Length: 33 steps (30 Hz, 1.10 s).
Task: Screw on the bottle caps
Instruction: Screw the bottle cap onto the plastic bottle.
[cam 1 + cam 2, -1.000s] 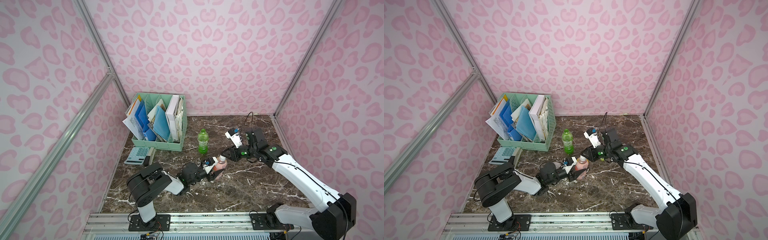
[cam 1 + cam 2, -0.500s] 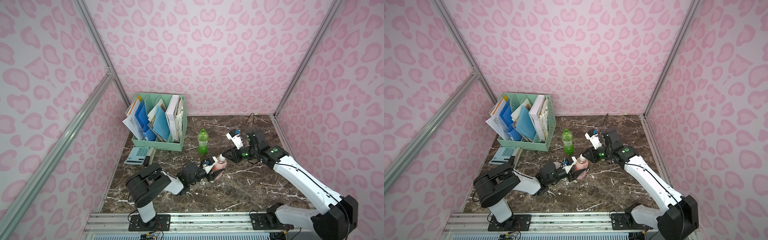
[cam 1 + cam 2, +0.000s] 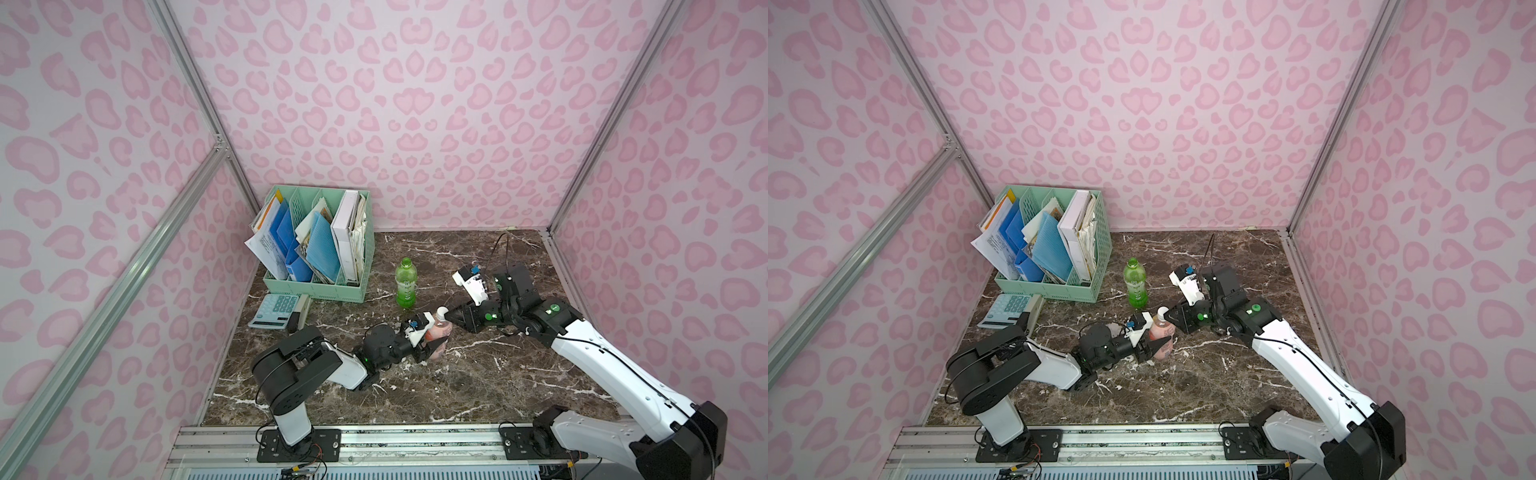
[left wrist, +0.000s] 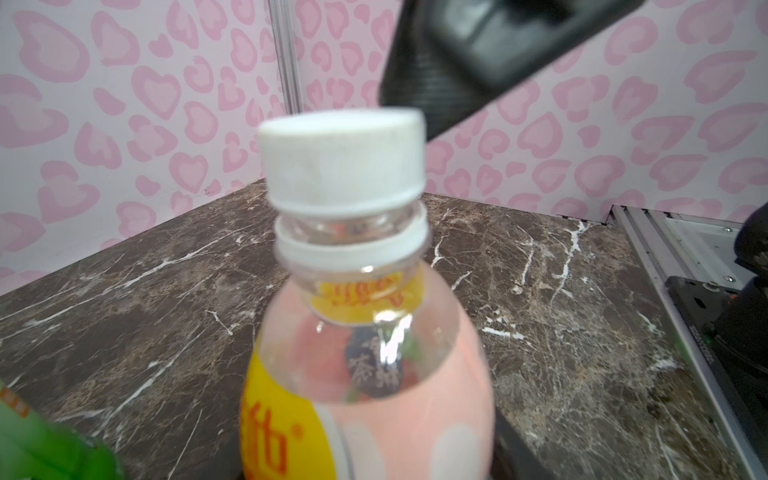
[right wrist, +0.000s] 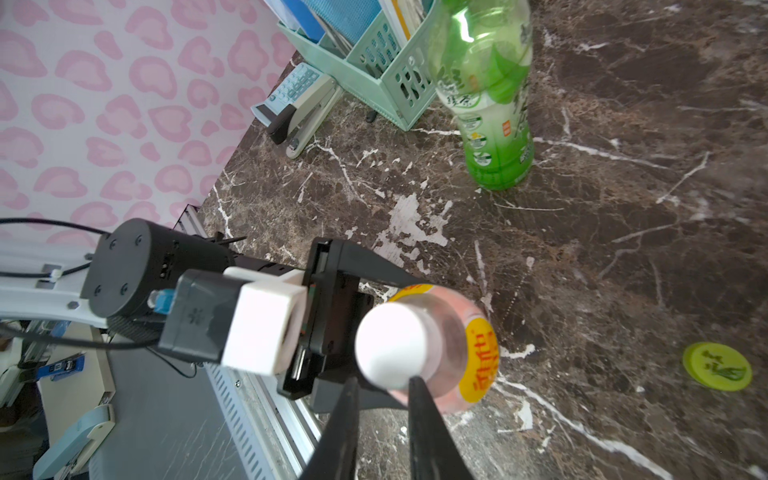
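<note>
Bottle in hand: pink bottle, upright at frame centre in both top views. The left gripper is clamped on its body, evidently so it cannot turn with the cap. White cap sits on the neck with a gap above the collar ring; judged not fully threaded. Right gripper is slightly open at the cap's edge, grasping nothing. Green bottle stands just behind the pink one, apparently uncapped. Yellow-green cap lies loose on the table.

Orange Chinese characters, illegible, on yellow label of pink bottle.
</note>
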Available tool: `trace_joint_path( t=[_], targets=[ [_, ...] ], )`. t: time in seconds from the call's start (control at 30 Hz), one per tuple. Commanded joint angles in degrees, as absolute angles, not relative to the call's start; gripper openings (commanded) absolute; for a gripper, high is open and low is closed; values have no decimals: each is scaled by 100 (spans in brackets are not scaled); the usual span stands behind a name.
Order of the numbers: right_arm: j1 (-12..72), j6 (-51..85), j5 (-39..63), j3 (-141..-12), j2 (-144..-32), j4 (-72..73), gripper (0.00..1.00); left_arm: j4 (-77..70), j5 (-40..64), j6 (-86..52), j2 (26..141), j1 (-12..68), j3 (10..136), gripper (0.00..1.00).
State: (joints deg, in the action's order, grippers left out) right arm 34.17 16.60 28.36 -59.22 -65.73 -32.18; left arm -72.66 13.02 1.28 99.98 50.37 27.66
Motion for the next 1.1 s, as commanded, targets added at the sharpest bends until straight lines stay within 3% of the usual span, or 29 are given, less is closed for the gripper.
trace_joint_path(
  t=[0.0,0.2,0.57,1.07],
  targets=[
    [3463,1782,2860,-5901,-6458,-3333,25,-6862,1349,135,9998,5036,2760,56],
    [3188,1683,2764,-6072,-6427,-3268,28,-6856,1414,141,9993,5036,2769,56],
    [3119,1394,3322,-6579,-7400,-2839,29,-6810,1459,167,9967,5036,2776,56],
    [3145,1428,3373,-6110,-7195,-2756,25,-6829,1433,115,9940,5036,2769,55]
  ],
)
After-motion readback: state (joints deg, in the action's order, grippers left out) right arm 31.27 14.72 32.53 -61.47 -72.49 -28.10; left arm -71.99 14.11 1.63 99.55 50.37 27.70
